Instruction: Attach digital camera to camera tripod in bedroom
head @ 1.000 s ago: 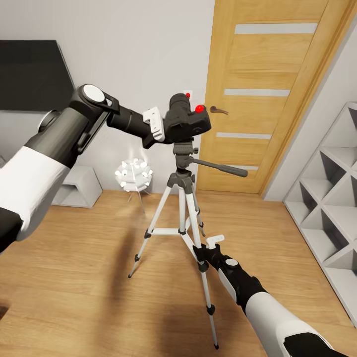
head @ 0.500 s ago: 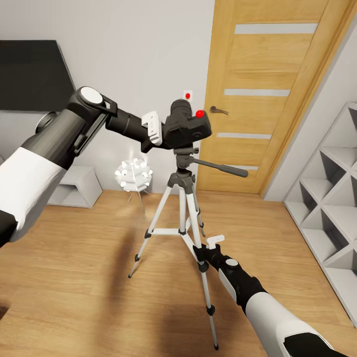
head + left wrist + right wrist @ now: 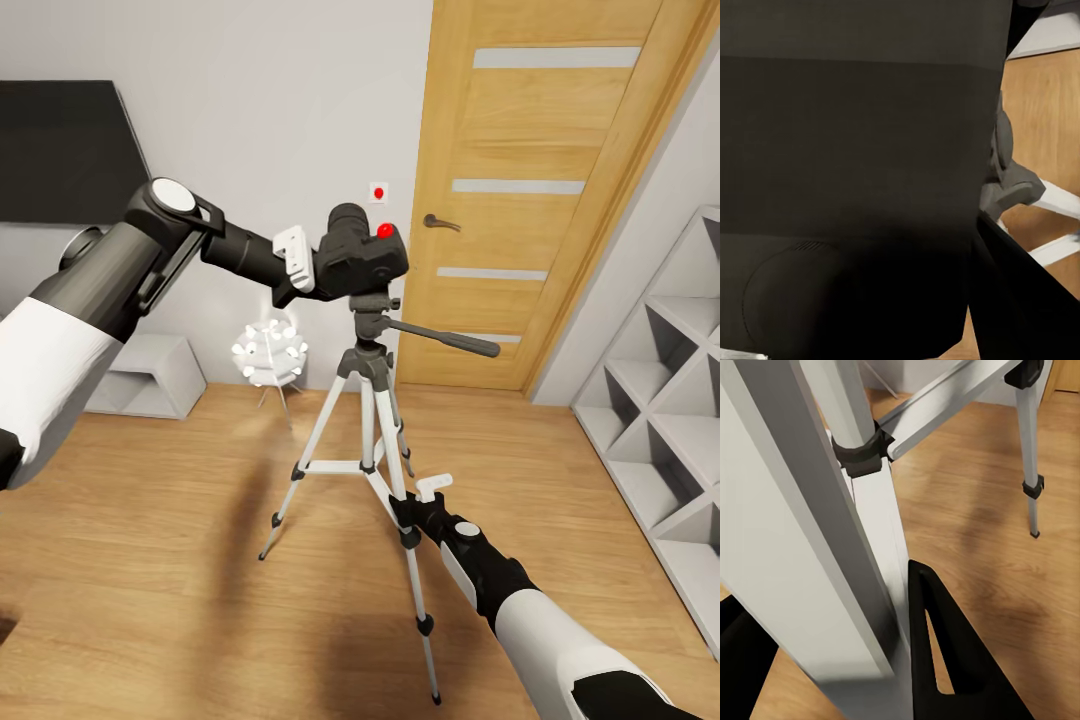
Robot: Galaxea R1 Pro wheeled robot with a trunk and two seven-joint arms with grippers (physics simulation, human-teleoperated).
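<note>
The left gripper (image 3: 312, 268) pinches the digital camera (image 3: 362, 262) just above the camera tripod (image 3: 368, 372) head, while the right gripper (image 3: 408, 510) is closed around its front leg on the floor (image 3: 150, 560).

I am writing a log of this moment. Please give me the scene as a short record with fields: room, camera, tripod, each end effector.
room: bedroom with oak door, wood floor, white cube shelves
digital camera: black, red dot on top, sitting just over the tripod head
camera tripod: standing, legs spread, pan handle towards the door
left end effector: shut on the digital camera
right end effector: shut on a front tripod leg
floor lamp: white, spiky, behind the tripod
</note>
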